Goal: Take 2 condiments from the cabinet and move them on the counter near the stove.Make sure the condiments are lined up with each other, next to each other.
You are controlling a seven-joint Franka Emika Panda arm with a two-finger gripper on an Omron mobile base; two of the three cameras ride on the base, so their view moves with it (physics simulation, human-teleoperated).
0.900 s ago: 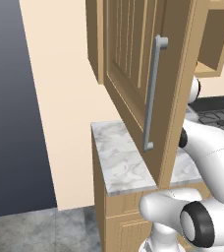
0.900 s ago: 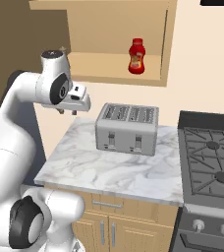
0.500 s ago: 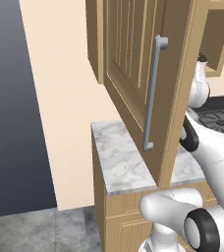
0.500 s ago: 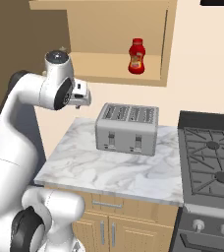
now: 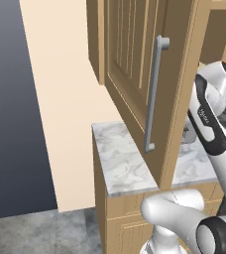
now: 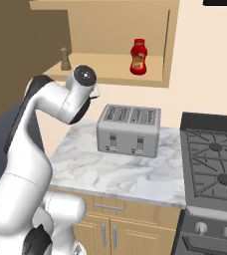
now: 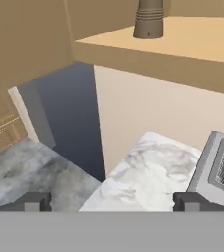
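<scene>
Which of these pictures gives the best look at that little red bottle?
The right base view: the red bottle stands upright and whole on the open cabinet's shelf, above the toaster. The hand view catches the brown shaker instead; the left base view faces the cabinet door.

A grey toaster (image 6: 129,130) with four top slots and two front levers stands upright near the back wall (image 6: 205,64), which is cream. Its corner (image 7: 221,167) shows at the right of the hand view. A dark blue-grey wall (image 5: 11,104) meets a mottled grey floor (image 5: 35,233).
</scene>
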